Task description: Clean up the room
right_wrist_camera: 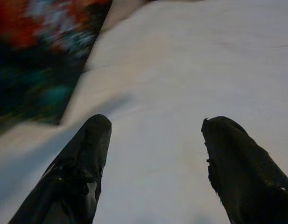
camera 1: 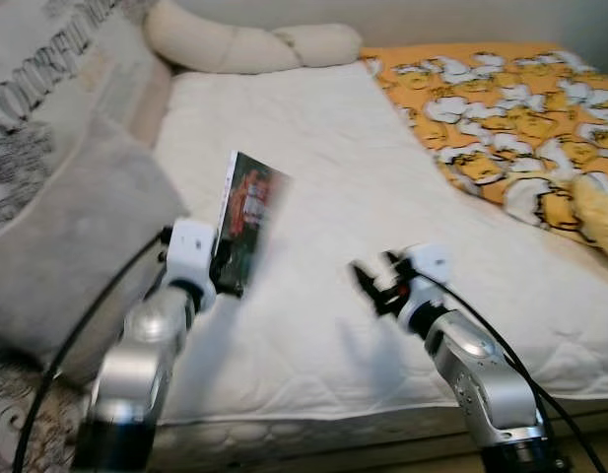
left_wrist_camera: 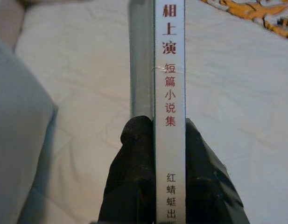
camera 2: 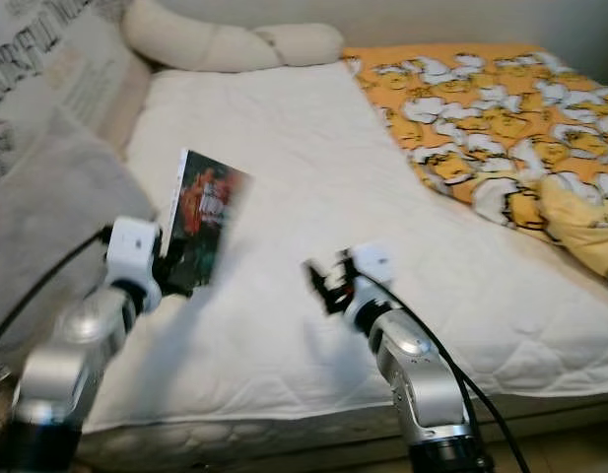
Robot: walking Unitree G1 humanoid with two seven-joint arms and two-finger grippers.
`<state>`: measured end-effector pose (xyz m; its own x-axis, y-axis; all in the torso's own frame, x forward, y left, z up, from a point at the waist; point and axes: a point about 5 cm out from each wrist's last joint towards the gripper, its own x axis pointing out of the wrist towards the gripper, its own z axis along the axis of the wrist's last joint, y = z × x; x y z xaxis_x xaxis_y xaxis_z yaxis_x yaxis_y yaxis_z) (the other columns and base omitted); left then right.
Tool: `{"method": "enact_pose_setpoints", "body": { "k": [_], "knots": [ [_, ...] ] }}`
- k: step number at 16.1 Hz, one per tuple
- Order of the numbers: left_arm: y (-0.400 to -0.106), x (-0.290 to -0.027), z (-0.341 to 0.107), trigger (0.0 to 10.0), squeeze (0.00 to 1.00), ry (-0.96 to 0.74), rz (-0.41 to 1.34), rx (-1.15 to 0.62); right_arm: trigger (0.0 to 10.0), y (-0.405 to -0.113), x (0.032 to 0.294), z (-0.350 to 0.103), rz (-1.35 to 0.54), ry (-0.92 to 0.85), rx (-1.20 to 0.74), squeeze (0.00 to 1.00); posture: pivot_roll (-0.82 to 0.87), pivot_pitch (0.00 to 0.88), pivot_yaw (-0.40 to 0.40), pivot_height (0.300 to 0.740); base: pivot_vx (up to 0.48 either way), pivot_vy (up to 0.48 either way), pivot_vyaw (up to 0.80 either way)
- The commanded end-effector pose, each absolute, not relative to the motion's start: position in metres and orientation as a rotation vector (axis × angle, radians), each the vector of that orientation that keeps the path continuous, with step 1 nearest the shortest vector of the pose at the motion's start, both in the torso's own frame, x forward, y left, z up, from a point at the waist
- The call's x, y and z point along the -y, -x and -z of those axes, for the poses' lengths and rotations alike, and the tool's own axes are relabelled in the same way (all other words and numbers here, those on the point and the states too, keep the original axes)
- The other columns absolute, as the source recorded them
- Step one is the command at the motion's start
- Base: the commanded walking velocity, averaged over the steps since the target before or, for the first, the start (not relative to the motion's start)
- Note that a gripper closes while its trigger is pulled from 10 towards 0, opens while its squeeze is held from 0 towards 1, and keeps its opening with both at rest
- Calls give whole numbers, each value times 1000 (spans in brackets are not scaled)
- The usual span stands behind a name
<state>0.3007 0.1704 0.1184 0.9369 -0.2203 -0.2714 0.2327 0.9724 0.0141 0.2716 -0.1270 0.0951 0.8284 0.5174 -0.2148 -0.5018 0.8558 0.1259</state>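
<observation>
A book (camera 1: 246, 219) with a dark green and red cover and a white spine (left_wrist_camera: 170, 93) with red Chinese characters stands upright above the white mattress (camera 1: 313, 177). My left gripper (camera 1: 225, 268) is shut on the book's lower edge; its black fingers (left_wrist_camera: 134, 177) press both sides of the spine. My right gripper (camera 1: 371, 279) hovers open over the mattress, to the right of the book, with nothing between its fingers (right_wrist_camera: 83, 158). The book's cover (right_wrist_camera: 36, 56) shows blurred in the right wrist view.
A grey cushion (camera 1: 67, 246) lies left of the mattress, with a printed pillow (camera 1: 47, 89) behind it. A cream bolster (camera 1: 244, 44) lies along the head of the bed. An orange cartoon-print blanket (camera 1: 510, 108) covers the right side. The mattress front edge (camera 1: 313, 419) is near my arms.
</observation>
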Motion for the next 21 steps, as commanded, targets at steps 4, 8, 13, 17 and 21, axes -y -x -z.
{"method": "enact_pose_setpoints", "body": {
  "k": [4, 8, 13, 17, 21],
  "knots": [
    [-327, -164, -128, 10000, 0, 62, 392, -308, 10000, -263, 148, -112, -713, -10, -249, 0, -142, 0, 30, 740, 0, 0, 0],
    [-346, -144, -117, 10000, 0, 337, 554, -474, 10000, -242, 158, -124, -939, 0, -345, 0, -186, 0, 38, 740, 0, 0, 0],
    [-347, -149, -81, 10000, 0, 424, 453, -700, 10000, -225, 158, -133, -1075, -16, -464, 0, -215, 0, 35, 740, 0, 0, 0],
    [-338, -156, -50, 10000, 0, 406, 301, -789, 10000, -214, 157, -136, -1099, -6, -529, 0, -249, 0, 27, 740, 0, 0, 0],
    [-341, -167, -49, 10000, 1000, 389, 218, -768, 10000, -215, 160, -133, -1072, 47, -569, 0, -272, 11, 29, 740, 0, 0, 0]
  ]
}}
